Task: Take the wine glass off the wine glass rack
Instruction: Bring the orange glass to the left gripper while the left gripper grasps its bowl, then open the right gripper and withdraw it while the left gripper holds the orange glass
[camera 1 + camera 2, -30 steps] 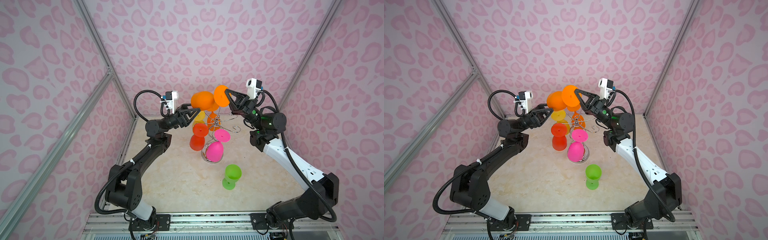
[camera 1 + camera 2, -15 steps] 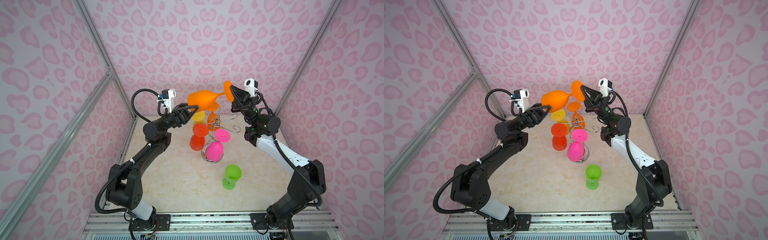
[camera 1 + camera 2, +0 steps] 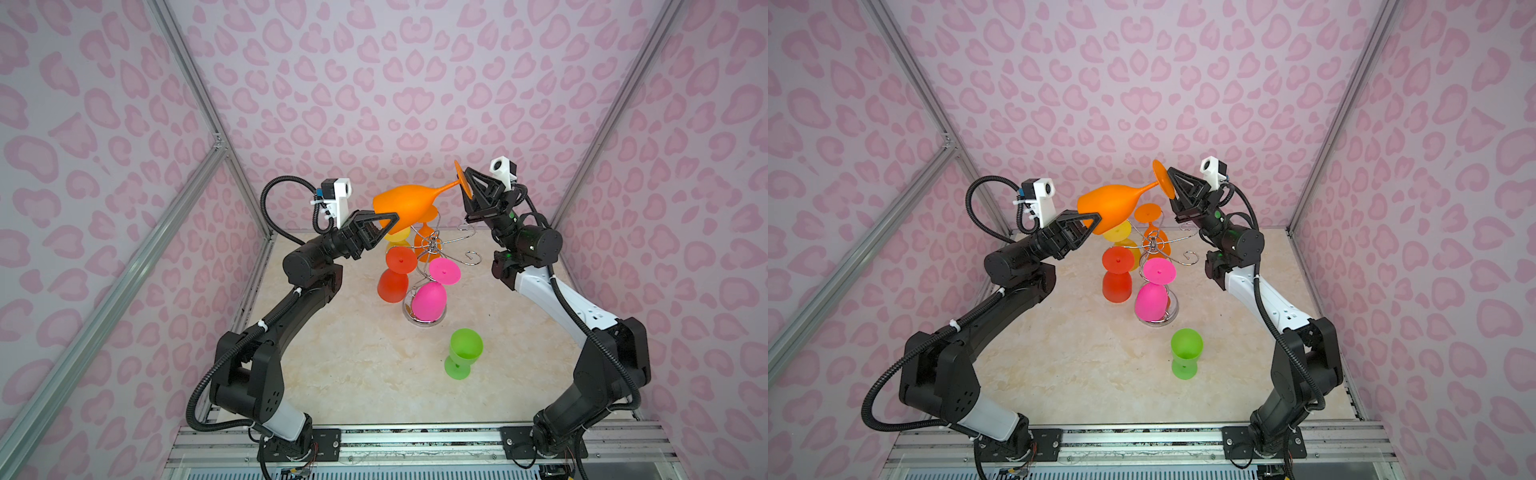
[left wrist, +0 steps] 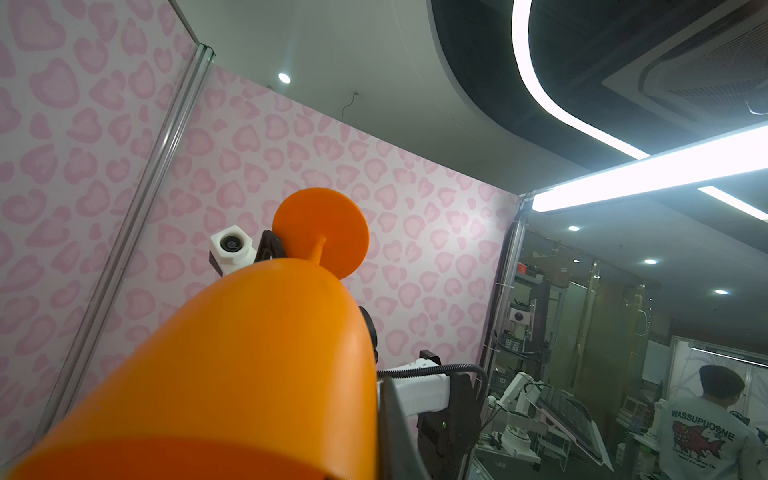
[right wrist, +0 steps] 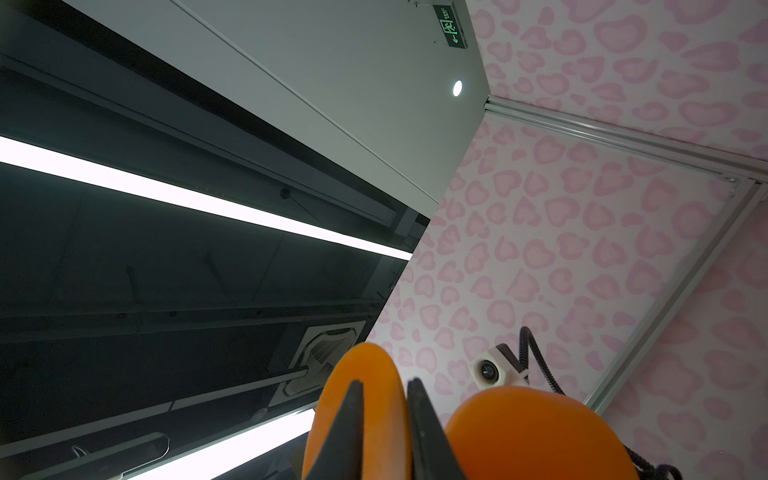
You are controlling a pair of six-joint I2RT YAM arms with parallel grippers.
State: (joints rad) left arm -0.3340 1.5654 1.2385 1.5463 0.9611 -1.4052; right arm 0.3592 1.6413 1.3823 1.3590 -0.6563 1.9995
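Wine glass [image 3: 405, 203], the big orange one, is already clear of the rack [image 3: 432, 245]. It lies sideways in the air above the rack's top, and as far as both top views show it touches none of the wire arms.

The left gripper [image 3: 392, 218] has its jaws closed tight on the rim of the bowl, and the bowl fills the lower left of the left wrist view. The right gripper [image 3: 466, 170] sits at the other end, on the round foot. In the right wrist view its fingers [image 5: 349, 424] straddle the foot's edge with only a narrow gap. Whether they're actually pinching it can't be made out.

So the lift-off part looks done. What's left is probably one arm letting go and the other setting the glass down on the table [image 3: 353, 374]. A likely spot is near the green glass [image 3: 464, 351], which stands upright in front of the rack.

A pink glass [image 3: 430, 297], a red glass [image 3: 392, 282], a yellow glass [image 3: 1116, 232] and a second orange glass [image 3: 1147, 212] hang upside down on the rack.
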